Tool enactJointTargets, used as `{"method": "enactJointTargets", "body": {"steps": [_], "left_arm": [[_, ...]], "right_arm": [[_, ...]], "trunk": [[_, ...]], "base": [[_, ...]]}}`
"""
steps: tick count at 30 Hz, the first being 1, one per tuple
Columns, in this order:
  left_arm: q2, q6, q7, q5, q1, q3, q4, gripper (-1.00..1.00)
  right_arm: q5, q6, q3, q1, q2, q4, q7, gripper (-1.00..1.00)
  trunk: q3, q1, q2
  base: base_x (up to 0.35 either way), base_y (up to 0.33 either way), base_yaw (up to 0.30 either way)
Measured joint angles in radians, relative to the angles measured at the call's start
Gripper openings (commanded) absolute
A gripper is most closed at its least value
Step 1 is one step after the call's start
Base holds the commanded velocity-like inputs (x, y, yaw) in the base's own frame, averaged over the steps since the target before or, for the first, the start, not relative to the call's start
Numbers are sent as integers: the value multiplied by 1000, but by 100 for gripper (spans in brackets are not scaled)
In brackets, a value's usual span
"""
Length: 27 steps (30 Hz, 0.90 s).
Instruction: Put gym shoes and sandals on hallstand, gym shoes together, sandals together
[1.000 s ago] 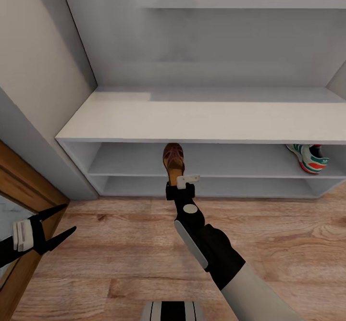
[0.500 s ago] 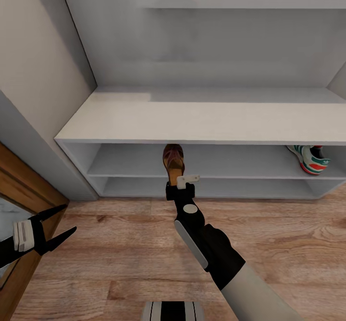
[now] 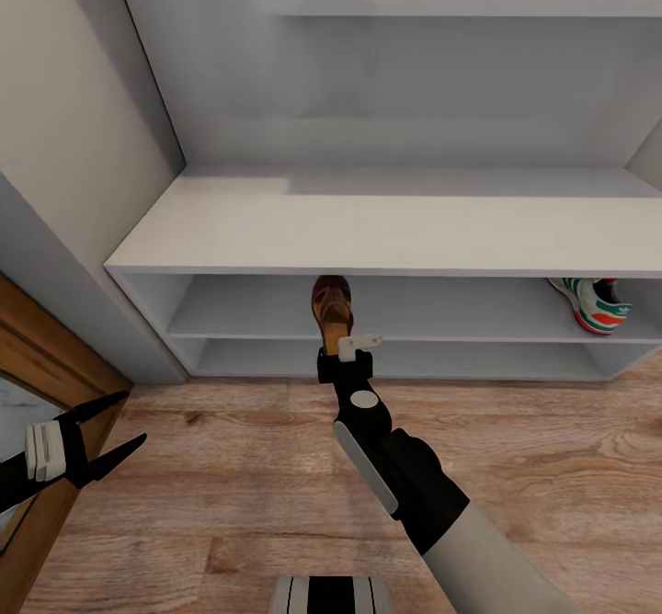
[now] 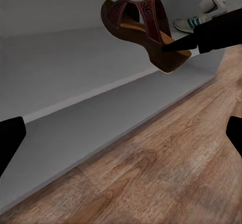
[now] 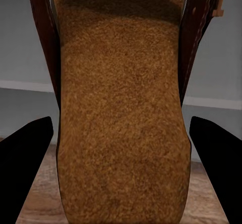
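Observation:
My right gripper point(image 3: 336, 349) is shut on the heel of a dark brown sandal point(image 3: 331, 304) with a tan sole. The sandal is held off the corridor floor point(image 3: 230, 494), its toe reaching into the upper open tier of the pale grey hallstand point(image 3: 395, 228). The left wrist view shows the sandal point(image 4: 143, 30) tilted above the shelf edge. The right wrist view shows its tan footbed point(image 5: 121, 108) between my dark fingers point(image 5: 27, 163). One gym shoe point(image 3: 593, 303), cream with green stripes and an orange heel, stands on the same tier at the far right. My left gripper point(image 3: 133, 417) hangs open low at the left, holding nothing.
A wooden door frame point(image 3: 46, 357) stands at the left beside the rack's end panel. A grey wall shelf point(image 3: 460, 5) runs above the rack. Wood plank floor stretches in front of the rack on both sides of my right arm.

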Motion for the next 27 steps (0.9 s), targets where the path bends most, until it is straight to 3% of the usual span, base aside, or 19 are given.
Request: {"method": "enactJointTargets", "body": {"steps": [20,27], "left_arm": [[0,0,1,0,0,1,0,100],[0,0,0,0,0,1,1,100]], "right_arm": [[0,0,0,0,0,1,0,-100],[0,0,0,0,0,2,0,-100]], "trunk": [[0,0,0],[0,0,0]], "base": [[2,0,0],[183,0,0]]}}
